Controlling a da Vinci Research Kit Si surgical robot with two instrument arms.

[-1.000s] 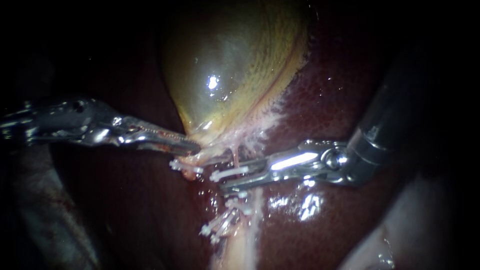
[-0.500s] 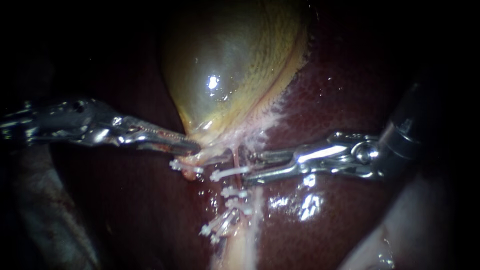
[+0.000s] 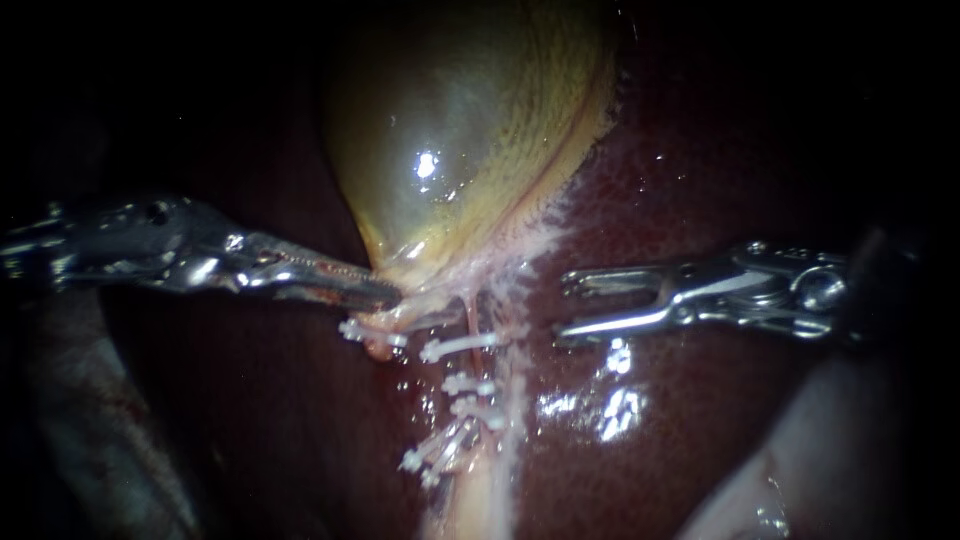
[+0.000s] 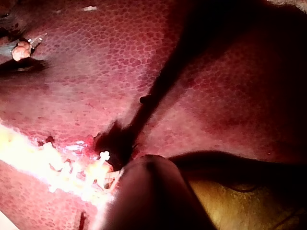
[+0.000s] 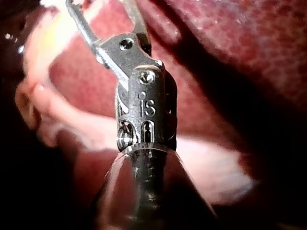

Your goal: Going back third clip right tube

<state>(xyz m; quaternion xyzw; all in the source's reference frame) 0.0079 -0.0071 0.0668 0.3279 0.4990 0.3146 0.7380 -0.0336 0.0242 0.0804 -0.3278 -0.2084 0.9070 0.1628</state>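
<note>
Backing away rightward, the right instrument (image 3: 565, 308) is carrying wide, empty jaws clear of the clip (image 3: 460, 346) sitting on the right tube (image 3: 469, 316); withdrawal is nearly finishing. The left instrument (image 3: 388, 294) is gripping the gallbladder (image 3: 450, 130).

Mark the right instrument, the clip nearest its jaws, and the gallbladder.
right instrument (image 3: 563, 309): endoscope view, midway between its open jaw tips.
clip (image 3: 460, 347): endoscope view, middle of the white bar.
gallbladder (image 3: 470, 130): endoscope view, centre of its bulging wall.
</note>
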